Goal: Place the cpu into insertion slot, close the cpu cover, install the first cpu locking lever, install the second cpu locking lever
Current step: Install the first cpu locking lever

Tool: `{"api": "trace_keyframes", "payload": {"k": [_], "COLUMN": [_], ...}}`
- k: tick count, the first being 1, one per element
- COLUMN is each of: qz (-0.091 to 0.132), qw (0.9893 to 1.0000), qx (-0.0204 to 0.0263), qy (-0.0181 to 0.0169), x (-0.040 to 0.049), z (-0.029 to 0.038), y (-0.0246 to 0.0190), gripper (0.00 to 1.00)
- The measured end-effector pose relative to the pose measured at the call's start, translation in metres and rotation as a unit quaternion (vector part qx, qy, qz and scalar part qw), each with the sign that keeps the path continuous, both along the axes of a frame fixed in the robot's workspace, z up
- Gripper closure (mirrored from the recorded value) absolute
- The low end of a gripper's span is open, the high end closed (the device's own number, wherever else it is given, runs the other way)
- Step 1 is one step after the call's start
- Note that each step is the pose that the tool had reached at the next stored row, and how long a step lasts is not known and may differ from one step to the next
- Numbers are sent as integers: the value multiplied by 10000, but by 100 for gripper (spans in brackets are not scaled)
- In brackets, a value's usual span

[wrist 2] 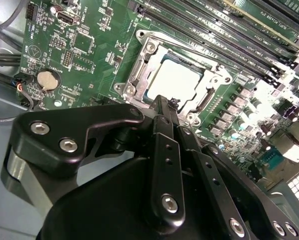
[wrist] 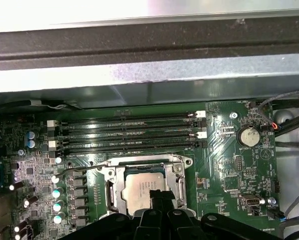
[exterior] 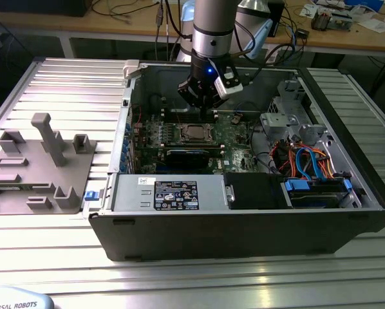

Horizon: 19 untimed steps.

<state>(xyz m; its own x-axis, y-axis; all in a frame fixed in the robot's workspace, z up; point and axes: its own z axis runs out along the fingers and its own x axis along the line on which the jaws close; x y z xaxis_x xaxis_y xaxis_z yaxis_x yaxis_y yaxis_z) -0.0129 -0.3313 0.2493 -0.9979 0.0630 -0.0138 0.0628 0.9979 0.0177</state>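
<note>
The cpu [wrist 2: 177,80] lies in the insertion slot [wrist: 187,161] on the green motherboard [exterior: 234,132], its silver-grey top showing. The cpu cover [wrist 2: 139,70] lies flat around it, framing the chip [wrist: 139,192] through its window. A thin wire locking lever [wrist: 77,170] sticks out sideways from one side of the socket. My gripper [wrist 2: 165,102] hovers close over one edge of the socket, fingers [wrist 2: 162,150] shut together with nothing between them. In the exterior view the gripper [exterior: 205,111] hangs just behind the cpu [exterior: 194,133].
The open computer case [exterior: 244,238] sits on a ribbed aluminium table. Black memory slots [wrist: 129,132] run beside the socket, with a coin battery [wrist: 248,136] nearby. Drive bays and orange-blue cables [exterior: 308,161] fill the exterior view's right. A grey fixture [exterior: 44,161] stands on the left.
</note>
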Motion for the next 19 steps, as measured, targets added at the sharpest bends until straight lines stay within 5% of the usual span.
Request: {"api": "trace_keyframes", "payload": {"k": [19], "qz": [126], "qw": [9999], "qx": [13], "qy": [0], "x": [-36], "z": [0], "y": [0], "gripper": [89]}}
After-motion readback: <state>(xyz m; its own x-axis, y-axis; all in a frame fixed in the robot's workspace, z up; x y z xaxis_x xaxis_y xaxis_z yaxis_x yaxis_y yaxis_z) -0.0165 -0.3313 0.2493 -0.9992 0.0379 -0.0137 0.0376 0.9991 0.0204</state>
